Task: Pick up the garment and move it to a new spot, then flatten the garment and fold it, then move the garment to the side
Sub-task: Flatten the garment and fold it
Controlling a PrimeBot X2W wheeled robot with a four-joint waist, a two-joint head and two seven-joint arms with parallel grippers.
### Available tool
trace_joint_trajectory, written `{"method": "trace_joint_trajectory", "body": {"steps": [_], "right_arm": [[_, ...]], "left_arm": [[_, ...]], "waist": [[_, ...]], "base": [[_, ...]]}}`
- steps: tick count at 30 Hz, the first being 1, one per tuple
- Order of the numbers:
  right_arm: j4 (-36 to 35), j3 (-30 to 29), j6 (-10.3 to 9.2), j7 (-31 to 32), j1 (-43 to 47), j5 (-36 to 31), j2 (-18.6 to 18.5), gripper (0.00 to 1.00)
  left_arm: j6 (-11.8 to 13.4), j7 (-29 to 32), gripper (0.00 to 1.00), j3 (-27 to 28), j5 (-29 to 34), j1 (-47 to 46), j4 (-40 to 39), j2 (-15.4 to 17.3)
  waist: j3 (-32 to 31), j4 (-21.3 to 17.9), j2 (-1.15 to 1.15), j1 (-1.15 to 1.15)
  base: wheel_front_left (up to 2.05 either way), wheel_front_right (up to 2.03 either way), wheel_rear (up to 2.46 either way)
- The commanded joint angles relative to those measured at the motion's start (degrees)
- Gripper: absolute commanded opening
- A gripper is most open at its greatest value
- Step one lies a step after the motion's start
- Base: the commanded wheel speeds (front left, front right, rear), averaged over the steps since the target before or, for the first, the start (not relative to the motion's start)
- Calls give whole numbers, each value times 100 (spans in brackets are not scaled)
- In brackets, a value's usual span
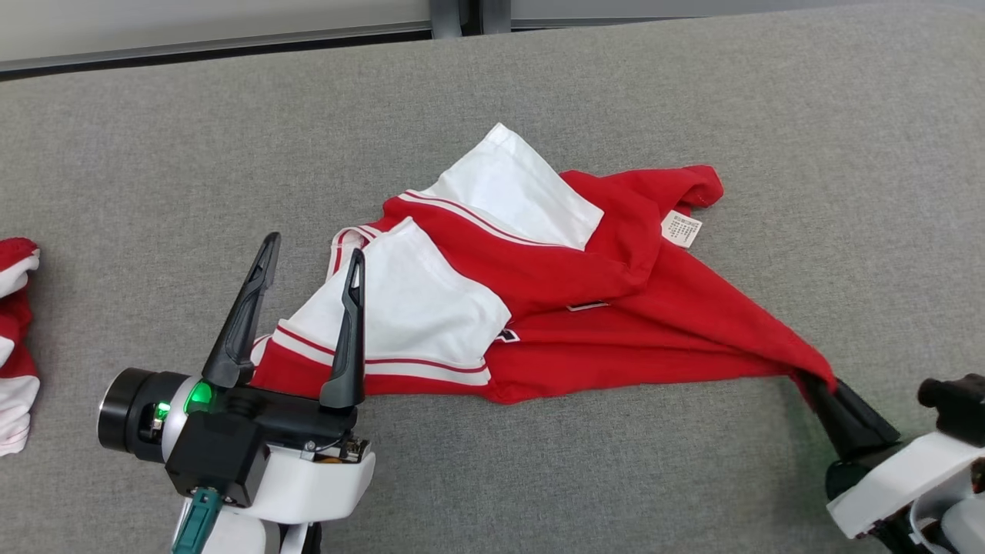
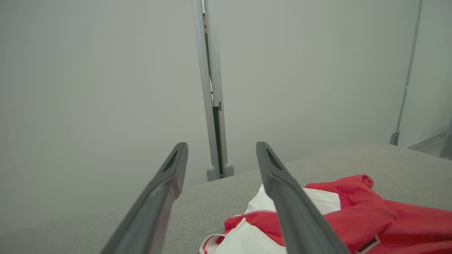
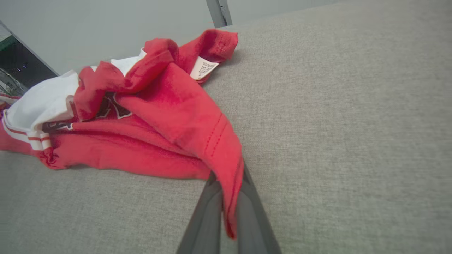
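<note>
Task item: the garment [image 1: 569,292], a red and white top, lies crumpled near the middle of the bench [image 1: 154,154] and is not yet flattened.
Long axis: it runs across the head view, from the white striped panels on the robot's left to a red corner drawn out to a point on the robot's right.
Right claw [image 1: 827,392]: the jaws are closed on that red corner. In the right wrist view the stitched hem passes between the two fingers. The claw sits low, at the bench surface.
Left claw [image 1: 314,246]: spread wide and holding nothing. Its fingers point away from the robot over the striped end. Judged to be raised clear of the cloth.
Bearing: from the right claw, the whole garment lies to its left and slightly ahead. From the left claw, the cloth lies just ahead and to its right.
Nearer arm: the left arm is nearer the free striped end.
Step judged: start of pick-up. With one corner held, the remainder is expected to drag.
Other: a second red and white item [image 1: 15,338] lies at the left edge, well apart.
</note>
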Motion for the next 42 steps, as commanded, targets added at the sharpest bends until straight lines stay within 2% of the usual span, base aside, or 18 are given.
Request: {"method": "trace_joint_trajectory", "body": {"steps": [1,2,3,6,9,10,14,19,24,27,32,39,40,41,42], "right_arm": [[-121,90,-13,-66,25,516,-169,0],[-247,101,-12,-80,55,867,-201,0],[-247,101,-12,-80,55,867,-201,0],[-673,206,-11,96,150,1800,-476,0],[-889,229,-11,236,103,2407,-653,0],[-897,192,-10,169,49,2488,-696,100],[-593,199,-8,-80,19,2264,-845,100],[-144,89,-8,-296,271,1610,-887,100],[-197,-406,-9,-322,654,917,-591,100],[-241,-724,-9,-323,766,142,-420,100],[236,-783,-9,-314,660,-1082,-204,100],[831,-816,-9,-315,334,-1778,110,100],[896,-809,-9,-314,306,-1820,150,98],[958,-784,-9,-310,292,-1846,158,77],[1016,-757,-9,-306,282,-1855,178,43]], "left_arm": [[18,0,100,-5,-38,-7,18,20],[11,0,100,-20,-54,10,41,17],[11,0,100,-20,-54,10,41,17],[-10,0,100,-75,-54,32,78,11],[-37,0,100,-111,-68,53,105,2],[-51,0,100,-129,-67,52,127,5],[-86,0,100,-194,-46,16,154,-5],[-69,0,100,-240,-63,45,158,-16],[-50,0,100,-301,-75,64,119,-23],[-44,0,100,-309,-84,25,100,-29],[-110,0,100,-351,-51,-77,126,-31],[-142,0,100,-335,-25,-171,124,-32],[-143,0,100,-335,-28,-170,129,-33],[-144,0,100,-336,-33,-168,133,-33],[-143,0,100,-337,-34,-161,137,-34]], "waist": [[-36,-15,0,0],[-51,-22,0,0],[-51,-22,0,0],[-100,-38,0,0],[-137,-81,0,0],[-145,-88,0,0],[-200,-83,0,0],[-258,-63,0,0],[-217,-27,0,0],[-149,-20,0,0],[-82,40,0,0],[-6,191,0,0],[-1,212,0,0],[1,232,0,0],[0,249,0,0]], "base": [[0,0,0],[0,0,0],[0,0,0],[0,0,0],[0,0,0],[0,0,0],[0,0,0],[0,0,0],[0,0,0],[0,0,0],[0,0,0],[0,0,0],[0,0,0],[0,0,0],[0,0,0]]}}
